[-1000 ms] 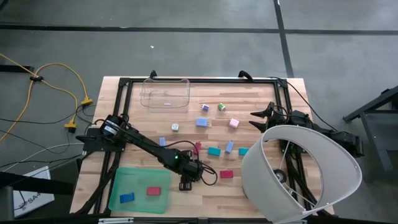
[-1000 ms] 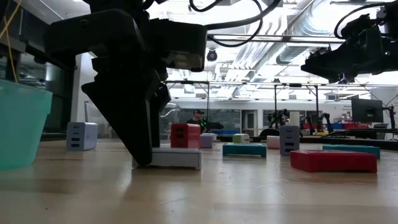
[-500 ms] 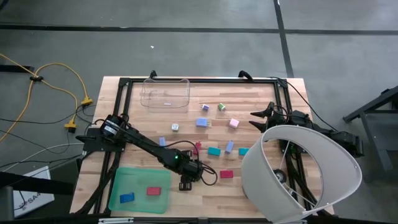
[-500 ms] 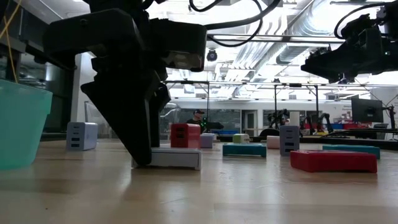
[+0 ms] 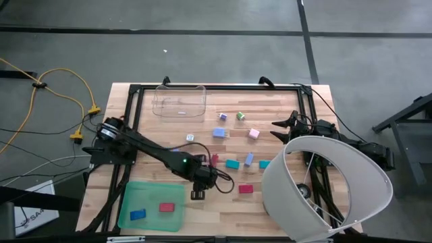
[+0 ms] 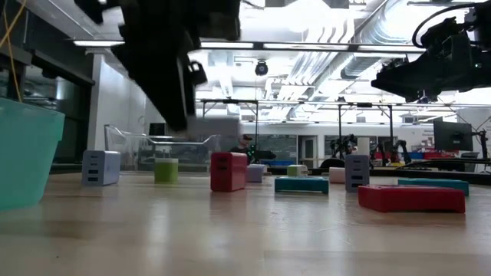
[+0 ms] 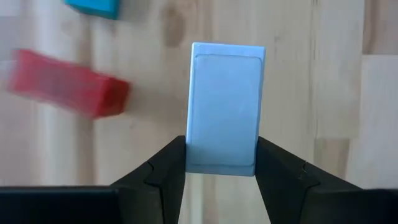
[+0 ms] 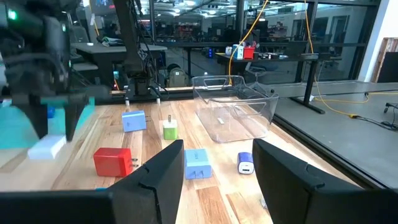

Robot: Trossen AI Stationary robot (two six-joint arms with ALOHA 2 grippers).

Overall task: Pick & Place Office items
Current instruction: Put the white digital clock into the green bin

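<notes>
The left tool (image 5: 196,194) hung above the near middle of the wooden counter (image 5: 283,108), its two fingers (image 7: 163,171) closed on the short end of a pale blue flat block (image 7: 225,107), which was lifted clear of the boards. In the low view the block (image 6: 219,126) showed as a pale blur held in the air under the dark arm. Just right of the tool lay a red block (image 5: 246,189). A little farther off stood an upright red piece (image 5: 214,160), with a teal block (image 5: 232,163) and a light blue piece (image 5: 249,158) to its right. Farther still sat a blue piece (image 5: 219,132), a pink one (image 5: 254,133), a green one (image 5: 240,116) and a small white one (image 5: 190,138).

The green tray (image 5: 128,202), at the near left corner, held a red block (image 5: 167,207) and a blue block (image 5: 138,214). The clear bin (image 5: 179,101) stood at the far edge.

The right tool (image 8: 211,162) waited at the right side of the counter, its fingers parted and holding nothing.
</notes>
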